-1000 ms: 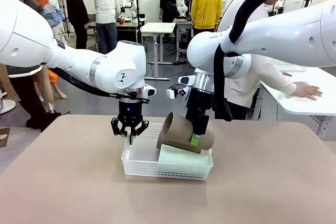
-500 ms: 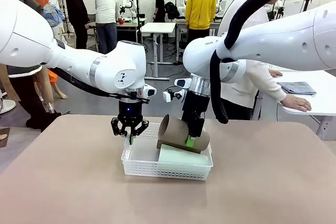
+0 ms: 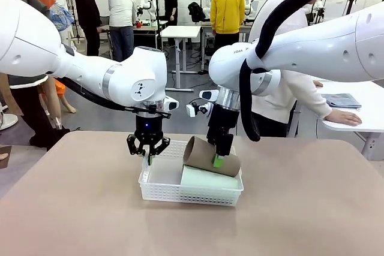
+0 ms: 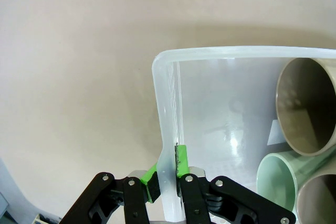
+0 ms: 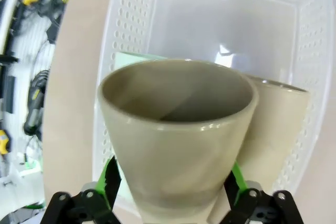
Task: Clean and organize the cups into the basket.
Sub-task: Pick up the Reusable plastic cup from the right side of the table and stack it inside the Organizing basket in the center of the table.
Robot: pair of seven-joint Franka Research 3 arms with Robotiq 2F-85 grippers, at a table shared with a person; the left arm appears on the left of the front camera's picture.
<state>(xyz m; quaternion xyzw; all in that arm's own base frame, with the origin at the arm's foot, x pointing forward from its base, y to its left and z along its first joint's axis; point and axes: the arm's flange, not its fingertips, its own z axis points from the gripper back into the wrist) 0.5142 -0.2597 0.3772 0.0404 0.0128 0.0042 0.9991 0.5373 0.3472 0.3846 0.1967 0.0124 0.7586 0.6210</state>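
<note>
front view: the white basket (image 3: 192,193) sits in the middle of the table (image 3: 300,208). the left gripper (image 3: 147,155) pinches the basket's left wall to keep it from sliding. in the left wrist view its green pads (image 4: 181,160) squeeze that thin wall, one on each side.

the right gripper (image 3: 218,159) is at a tan cup (image 3: 211,157) that lies on its side on top of the mint cup (image 3: 207,178). in the right wrist view its pads (image 5: 109,179) stand wide on both sides of the cup, so it looks like it is letting go. another tan cup (image 5: 278,124) lies just beside it in the basket.

i think this step is laying the tan cup down in the basket. next, the right gripper should lift straight up and away, slowly, so the cup does not roll off the others.
</note>
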